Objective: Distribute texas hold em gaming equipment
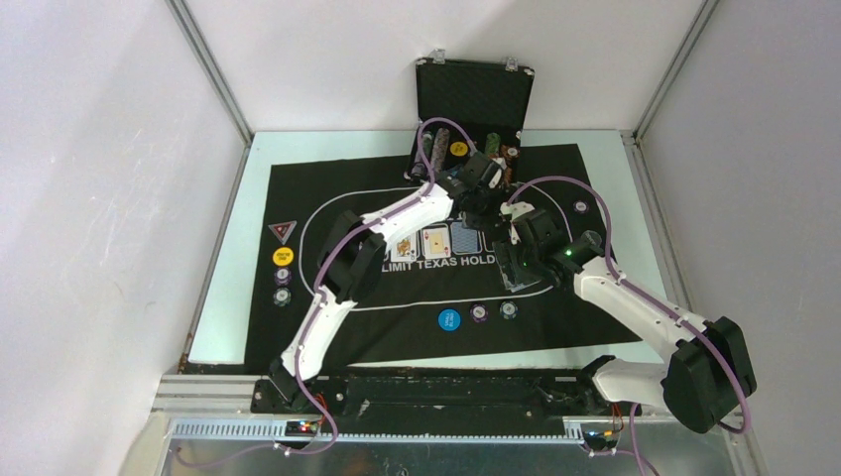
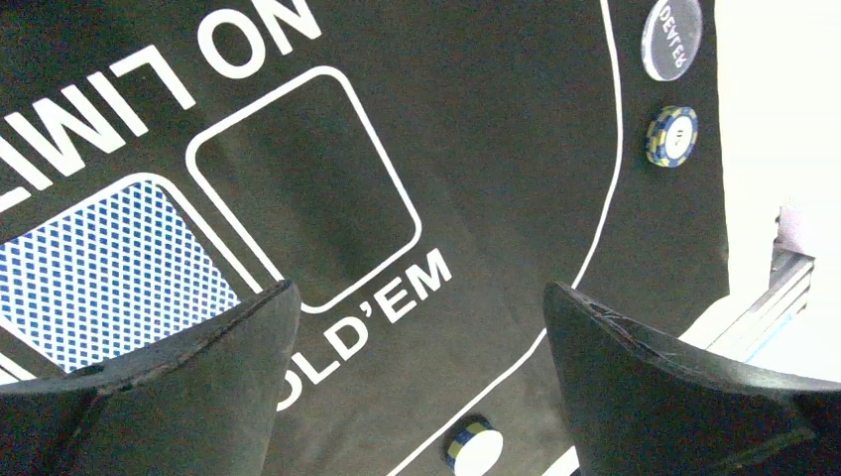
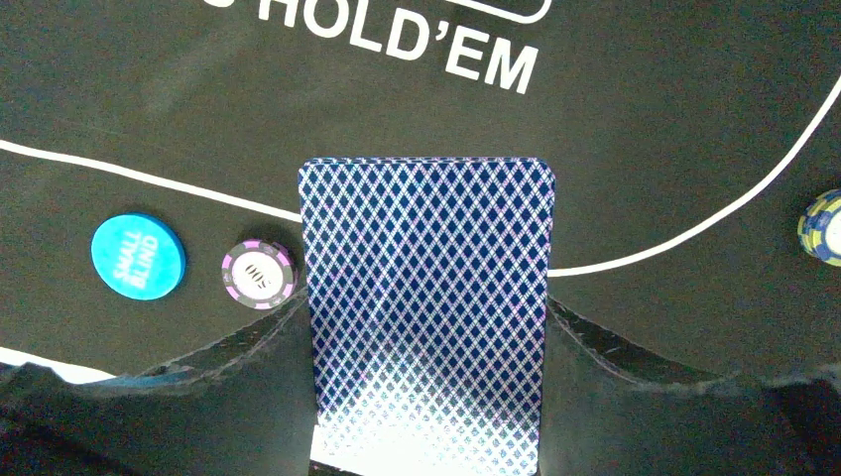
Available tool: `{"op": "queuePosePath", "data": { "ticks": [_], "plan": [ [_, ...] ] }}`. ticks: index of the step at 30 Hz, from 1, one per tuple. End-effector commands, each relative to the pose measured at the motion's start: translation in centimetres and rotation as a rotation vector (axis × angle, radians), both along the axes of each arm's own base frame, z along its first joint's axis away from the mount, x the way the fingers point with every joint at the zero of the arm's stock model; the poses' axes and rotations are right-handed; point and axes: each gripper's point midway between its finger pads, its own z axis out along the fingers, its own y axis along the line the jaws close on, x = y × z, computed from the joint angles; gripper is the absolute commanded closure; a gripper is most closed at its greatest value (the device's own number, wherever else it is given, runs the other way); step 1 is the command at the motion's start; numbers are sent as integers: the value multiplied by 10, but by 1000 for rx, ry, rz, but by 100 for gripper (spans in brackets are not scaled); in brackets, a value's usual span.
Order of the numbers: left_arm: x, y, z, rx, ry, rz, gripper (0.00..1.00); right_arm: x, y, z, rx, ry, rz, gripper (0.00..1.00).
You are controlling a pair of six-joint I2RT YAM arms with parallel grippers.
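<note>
Now the right jaws pinch a deck of blue-backed playing cards (image 3: 426, 288); the left jaws gape wide, black felt mat (image 2: 496, 149) beneath.

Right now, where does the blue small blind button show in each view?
Top external: small blind button low centre on the mat, left of two chips.
Left wrist: not in it.
Right wrist: small blind button at left, beside a purple chip.
Shared landmark: white HOLD'EM lettering.
</note>
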Motion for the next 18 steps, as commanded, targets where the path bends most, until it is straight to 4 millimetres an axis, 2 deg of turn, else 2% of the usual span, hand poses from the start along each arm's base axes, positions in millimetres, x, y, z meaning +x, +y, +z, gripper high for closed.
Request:
{"op": "queuePosePath", "data": {
  "ticks": [1,5,6,7,8,9,10,11,12,13,14,15,16,17,18],
  "plan": [
    [8,1,69,-83,-122,-15,0,8,6,7,33,-41,-3,100],
    [22,35,71,-83,-125,59,0,7,7,8,34,-41,6,100],
    [28,47,79,-94,-134,83,0,7,8,8,34,-41,10,100],
    [28,57,72,-86,-128,96,0,6,9,7,31,-41,17,100],
    [34,72,85,-93,-154,122,0,6,10,7,30,-40,23,100],
    [31,82,75,-75,-145,134,0,6,10,6,27,-39,29,100],
    [35,99,91,-86,-179,160,0,5,12,6,27,-38,36,100],
    [28,108,77,-74,-165,160,0,5,13,6,27,-39,45,100],
    [24,117,94,-110,-188,154,0,4,15,6,33,-37,57,100],
    [15,123,79,-117,-170,143,0,3,18,7,34,-40,75,100],
    [6,127,96,-178,-177,112,0,2,21,7,46,-39,93,100],
    [-5,131,81,-198,-161,94,0,0,25,8,47,-40,119,100],
    [-15,128,103,-288,-193,37,0,-3,31,8,60,-39,147,100],
    [-32,132,87,-298,-153,14,0,-3,33,9,58,-43,165,100],
    [-44,127,105,-378,-170,-39,0,-8,41,9,80,-32,203,100]
  ]
}}
